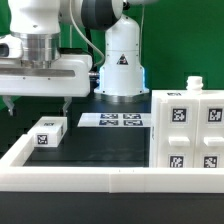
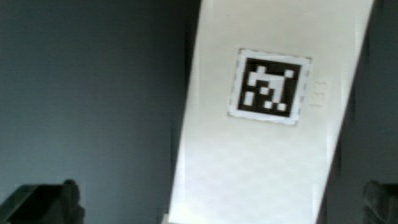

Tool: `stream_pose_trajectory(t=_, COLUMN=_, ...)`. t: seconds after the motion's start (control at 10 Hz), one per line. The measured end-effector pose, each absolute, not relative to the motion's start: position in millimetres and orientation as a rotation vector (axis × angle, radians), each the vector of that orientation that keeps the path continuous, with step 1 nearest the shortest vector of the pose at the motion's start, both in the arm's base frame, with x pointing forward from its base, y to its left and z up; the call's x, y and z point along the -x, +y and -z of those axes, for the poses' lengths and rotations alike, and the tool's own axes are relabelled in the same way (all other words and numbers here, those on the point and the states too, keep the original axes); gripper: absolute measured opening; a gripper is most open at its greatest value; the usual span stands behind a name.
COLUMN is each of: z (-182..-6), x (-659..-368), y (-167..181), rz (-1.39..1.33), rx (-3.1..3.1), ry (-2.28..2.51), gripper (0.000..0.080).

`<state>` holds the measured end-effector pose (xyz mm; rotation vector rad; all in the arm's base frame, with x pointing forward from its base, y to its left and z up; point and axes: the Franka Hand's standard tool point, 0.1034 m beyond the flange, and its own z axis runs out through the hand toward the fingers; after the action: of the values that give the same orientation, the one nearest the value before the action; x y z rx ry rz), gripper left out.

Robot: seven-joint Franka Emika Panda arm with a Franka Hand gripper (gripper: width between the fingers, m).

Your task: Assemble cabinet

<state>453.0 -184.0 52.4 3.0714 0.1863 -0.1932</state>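
The black desk (image 1: 100, 150) carried everything. The largest thing on it, the white cabinet (image 1: 190, 130), stood well off to one side of the jaws, toward the exterior view's right, with nothing touching its tagged face. A long low white rail (image 1: 90, 182) ran along the desk's near edge, lower than the jaws. The flat marker board (image 1: 113, 120) lay between the jaws and the cabinet. Directly beneath the jaws lay a small white block (image 1: 47, 131) with a tag (image 2: 267, 85) on its upper face. The jaws hung above it, spread wide and holding nothing, with clear air between them and the block. The step in hand looked like picking up that block. In the wrist view the block sat nearer one fingertip (image 2: 379, 205) than the other and ran slightly askew to them. Doing it well probably meant shifting sideways until the block was centred and turning the wrist until the fingers faced its long sides squarely. The jaws would then lower straight down and close only once the tips were below the block's top edge. An off-centre close would likely shove or twist the block.
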Motion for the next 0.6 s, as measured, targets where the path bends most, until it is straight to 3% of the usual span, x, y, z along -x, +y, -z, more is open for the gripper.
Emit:
stream_pose_trajectory(t=0.3, z=-32.3, x=-446, y=-178, rz=0.205, rx=-3.060, ry=0.214, gripper=0.0797)
stream_pose_trajectory(t=0.6, z=-24.6, x=-440, y=-181, rz=0.225, rx=-3.057, ry=0.230, gripper=0.0797)
